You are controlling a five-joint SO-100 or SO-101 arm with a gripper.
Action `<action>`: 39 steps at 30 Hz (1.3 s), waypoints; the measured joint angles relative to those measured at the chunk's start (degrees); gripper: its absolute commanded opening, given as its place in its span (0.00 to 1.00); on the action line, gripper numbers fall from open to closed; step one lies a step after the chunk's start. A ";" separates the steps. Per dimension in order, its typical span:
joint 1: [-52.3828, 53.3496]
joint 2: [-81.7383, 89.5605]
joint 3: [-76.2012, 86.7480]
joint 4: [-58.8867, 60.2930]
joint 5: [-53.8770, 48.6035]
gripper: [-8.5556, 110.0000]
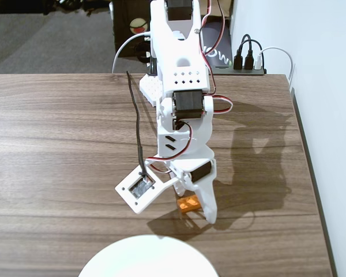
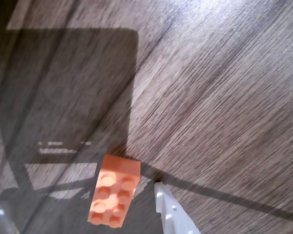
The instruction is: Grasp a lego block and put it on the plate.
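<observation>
Looking down, the fixed view alone shows the plate [image 1: 147, 257], its rim just short of the gripper [image 1: 191, 212]. The wrist view best shows the studs of the lego block [image 2: 114, 190], which lies on the wooden table [image 1: 63, 144] between the gripper's [image 2: 80, 204] parted, empty fingers [image 2: 171, 209], beyond the plate.

Small orange studded plastic lego block [image 2: 114, 196]; plain white round plate [image 1: 147, 258]; dark brown wood-grain table [image 1: 57, 144]; white plastic gripper [image 1: 191, 203] w/ black servos.
</observation>
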 measured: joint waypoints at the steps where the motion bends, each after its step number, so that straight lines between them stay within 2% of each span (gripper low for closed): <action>1: -0.18 0.00 0.00 0.00 0.00 0.35; 4: -0.53 0.00 0.00 0.00 0.00 0.30; 12: -0.62 0.00 -0.18 0.00 0.00 0.28; 21: -0.62 0.00 -0.18 0.00 0.00 0.14; 33: -0.79 0.00 -0.26 0.00 -1.05 0.14; 39: -0.62 1.85 -0.26 1.85 -10.55 0.14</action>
